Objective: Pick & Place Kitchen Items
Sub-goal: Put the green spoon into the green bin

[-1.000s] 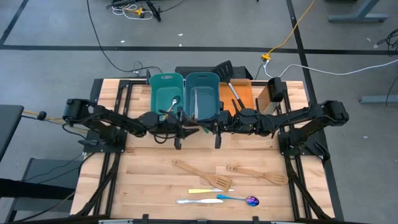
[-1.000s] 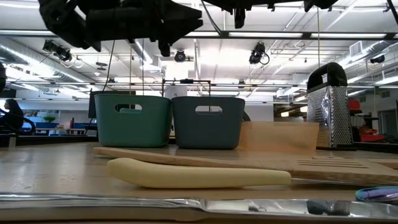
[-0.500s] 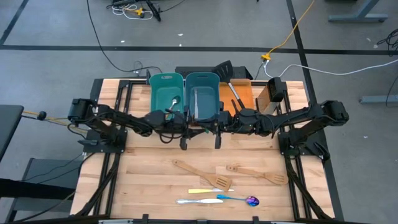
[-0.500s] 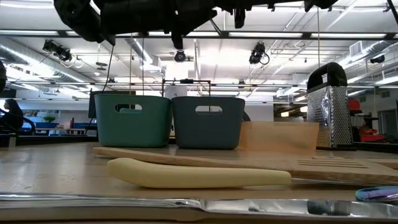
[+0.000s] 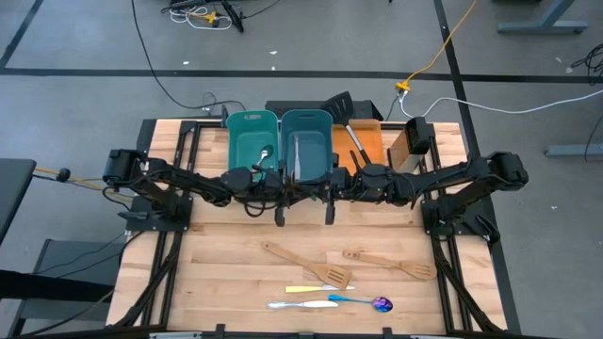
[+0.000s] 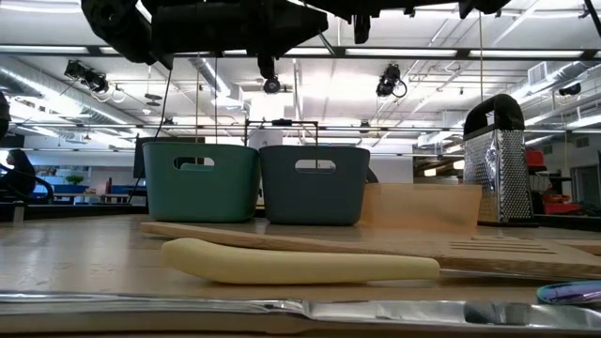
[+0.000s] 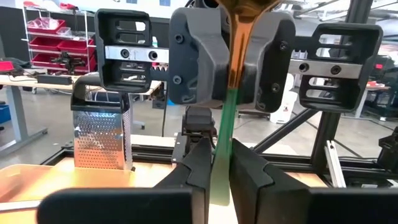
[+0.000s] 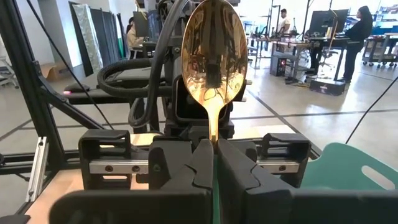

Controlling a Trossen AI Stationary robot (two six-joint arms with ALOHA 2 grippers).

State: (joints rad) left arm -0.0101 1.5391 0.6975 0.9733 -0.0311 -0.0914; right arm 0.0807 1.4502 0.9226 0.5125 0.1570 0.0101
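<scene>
Wooden table point(image 5: 226, 273) in an open workshop. Two teal bins point(image 5: 281, 141) at its far edge. Wooden spatulas point(image 5: 306, 264) and cutlery lie near the front. Mid-air above centre, left gripper point(image 7: 222, 163) and right gripper point(image 8: 214, 163) face each other, both pinching one gold spoon point(image 8: 213, 43) with a green handle.

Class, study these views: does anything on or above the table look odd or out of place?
Yes: the gold spoon with a green handle is off the table, pinched at once by the left hand and the right hand, which meet in mid-air in front of the two teal plastic bins.
</scene>
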